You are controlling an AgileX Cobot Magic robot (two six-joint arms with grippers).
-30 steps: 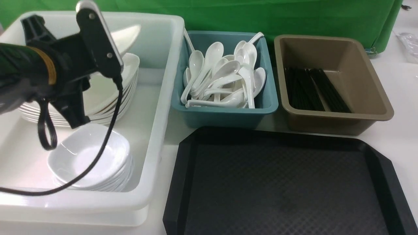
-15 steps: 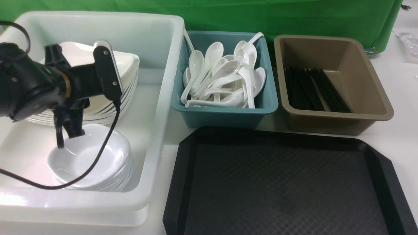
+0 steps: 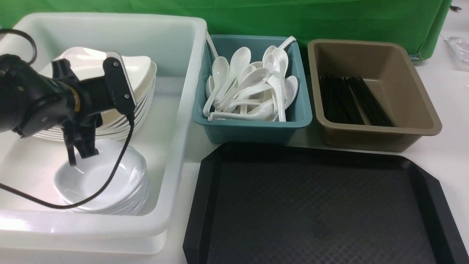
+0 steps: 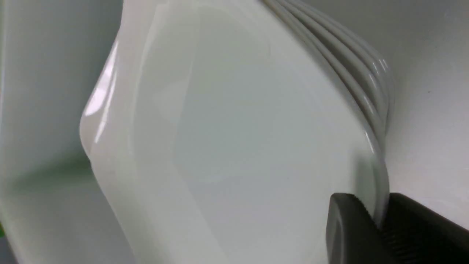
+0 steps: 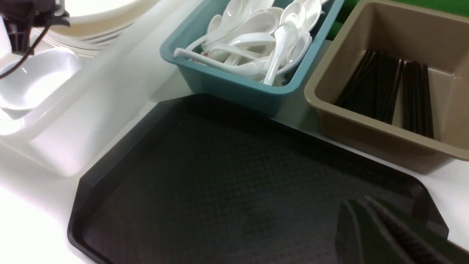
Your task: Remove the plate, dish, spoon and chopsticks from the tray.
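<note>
Green backdrop behind the counter; only the left wrist view shows the left gripper (image 4: 381,227) straddling the plate (image 4: 234,139) rim atop the tub (image 3: 183,110) stack, at nine o'clock of the bare tray (image 3: 318,205), whether pinching I cannot tell, while the right gripper (image 5: 370,220) is pressed together.

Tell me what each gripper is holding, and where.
The left gripper straddles the rim of the top plate; whether it clamps cannot be told. The right gripper holds nothing.

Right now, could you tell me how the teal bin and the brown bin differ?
The teal bin holds a loose heap of white spoons; the brown bin holds black chopsticks lying side by side. The teal bin looks well filled, the brown bin largely bare. Both stand side by side behind the tray.
</note>
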